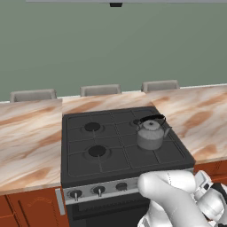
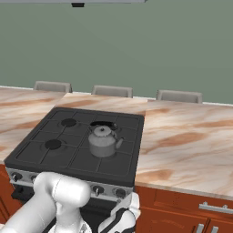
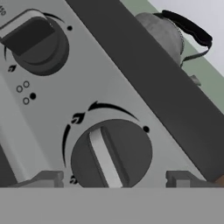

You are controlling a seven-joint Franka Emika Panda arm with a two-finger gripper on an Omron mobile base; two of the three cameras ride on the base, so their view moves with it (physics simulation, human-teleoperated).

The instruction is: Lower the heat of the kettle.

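kettle (image 1: pixel 150 134): squat grey metal, sits on the right front burner of the stove (image 1: pixel 80 155); leave it there.
knob (image 3: pixel 111 154): rigid round dial with raised white ridge, probably smooth; I'd pinch across the ridge.
hand (image 3: pixel 114 178): my fingertips spread either side of the knob, open, not touching.
bench (image 1: pixel 26 137): marble, both sides of the stove.

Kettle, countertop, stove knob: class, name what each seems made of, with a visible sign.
Kettle: apparently grey metal, dull sheen, with black, maybe plastic, handle.
Countertop: looks like polished marble, cream with rusty veins.
Stove knob: dark, matte, probably plastic, pale grip bar.
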